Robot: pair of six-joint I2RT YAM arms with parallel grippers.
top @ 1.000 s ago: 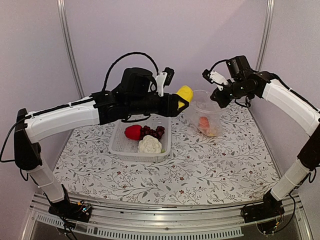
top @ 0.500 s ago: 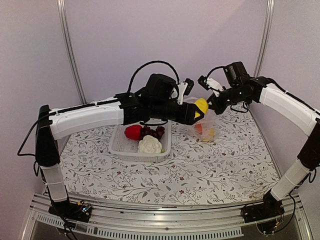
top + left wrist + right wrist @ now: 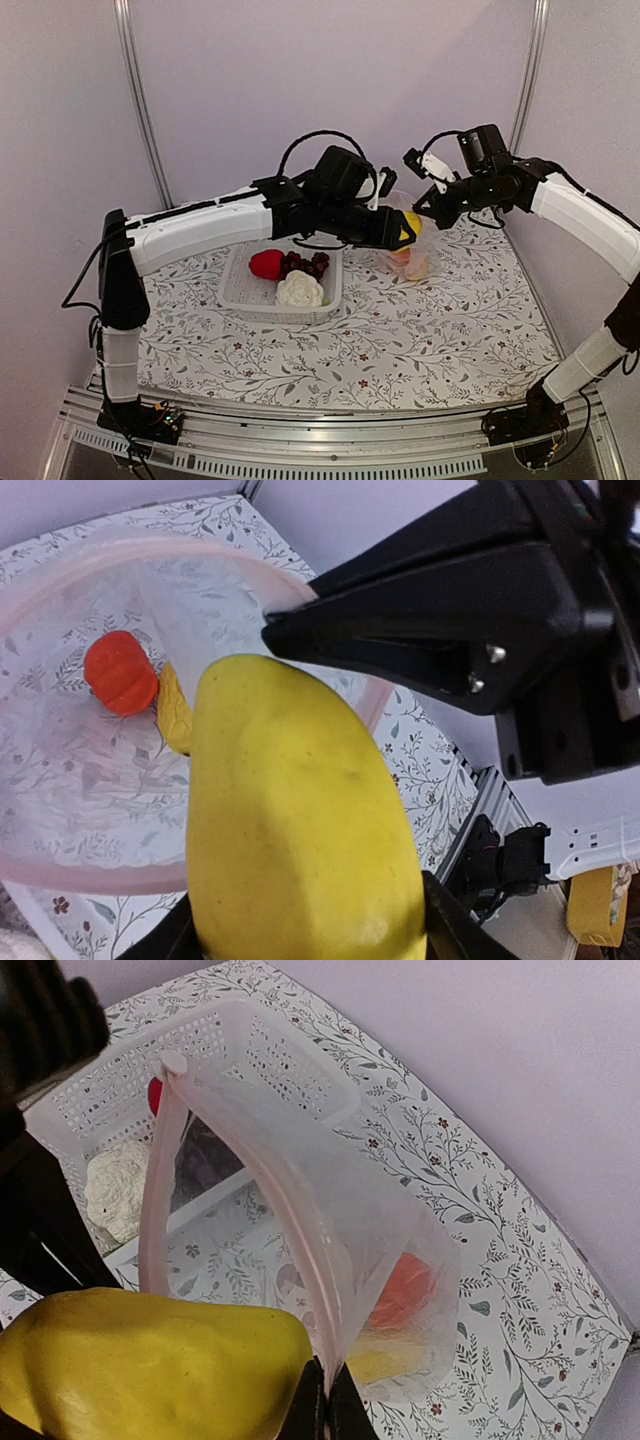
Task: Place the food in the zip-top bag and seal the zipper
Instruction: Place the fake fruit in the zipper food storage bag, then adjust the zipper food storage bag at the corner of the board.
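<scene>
My left gripper (image 3: pixel 400 231) is shut on a large yellow fruit (image 3: pixel 409 225), which fills the left wrist view (image 3: pixel 300 820) and sits at the open mouth of the clear zip-top bag (image 3: pixel 412 250). My right gripper (image 3: pixel 424 206) is shut on the bag's pinkish zipper rim (image 3: pixel 300 1240) and holds the mouth open and lifted. An orange piece (image 3: pixel 120 672) and a yellow piece (image 3: pixel 175 710) lie inside the bag. A red fruit (image 3: pixel 266 264), dark grapes (image 3: pixel 305 263) and white cauliflower (image 3: pixel 300 290) lie in the white basket (image 3: pixel 238 292).
The white slotted basket stands left of the bag on the floral tablecloth (image 3: pixel 420 340). Purple walls close in behind and to the right. An aluminium rail (image 3: pixel 330 440) runs along the near table edge.
My left arm has carried the yellow fruit right from above the basket to the bag's mouth. My right gripper has shifted slightly while keeping hold of the rim.
</scene>
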